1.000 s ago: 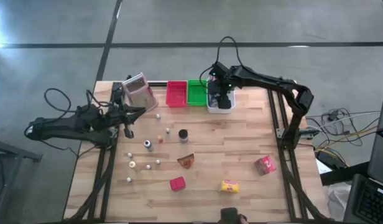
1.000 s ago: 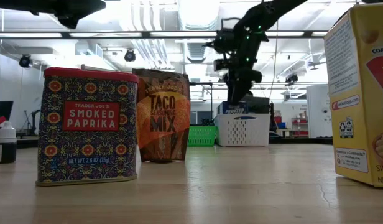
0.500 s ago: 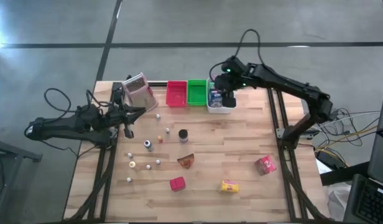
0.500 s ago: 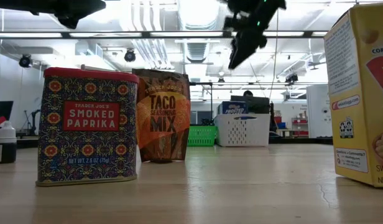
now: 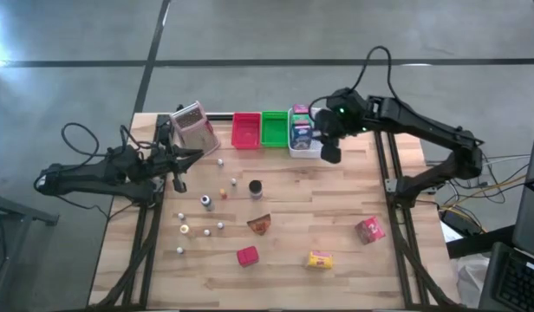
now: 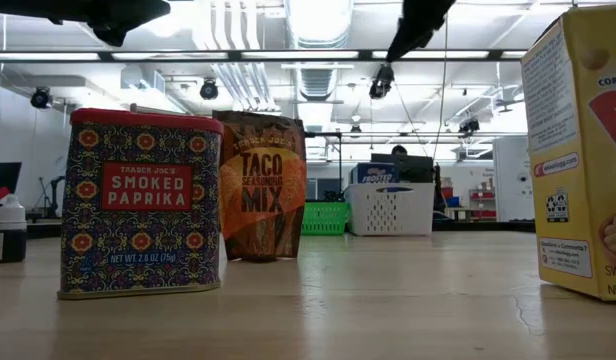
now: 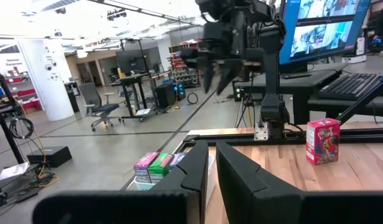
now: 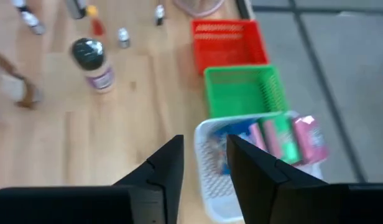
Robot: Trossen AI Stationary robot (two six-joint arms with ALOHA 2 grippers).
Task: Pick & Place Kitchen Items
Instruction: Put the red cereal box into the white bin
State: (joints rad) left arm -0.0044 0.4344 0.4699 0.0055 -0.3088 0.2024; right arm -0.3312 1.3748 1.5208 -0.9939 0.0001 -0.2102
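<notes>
The kitchen items lie spread over the table: a dark jar (image 5: 256,188), an orange-brown wedge (image 5: 259,224), a red packet (image 5: 247,256), a yellow packet (image 5: 320,259), a pink box (image 5: 369,230) and several tiny bottles (image 5: 206,202). Pink, green and blue packets (image 8: 275,140) stand in the white tray (image 5: 304,149). My right gripper (image 5: 330,154) (image 8: 204,146) hangs open and empty, high above the table just right of that tray. My left gripper (image 5: 187,158) (image 7: 212,165) waits shut at the table's left, pointing level.
A red tray (image 5: 245,130) and a green tray (image 5: 274,128) stand left of the white one at the far edge. A pink-tinted container (image 5: 194,127) stands far left. In the low view a paprika tin (image 6: 138,205), a taco packet (image 6: 263,185) and a yellow box (image 6: 583,150) stand near.
My right gripper has risen from inside the white tray and swung toward the table's right edge, rolling as it went. It carries nothing. The packets stay in the tray.
</notes>
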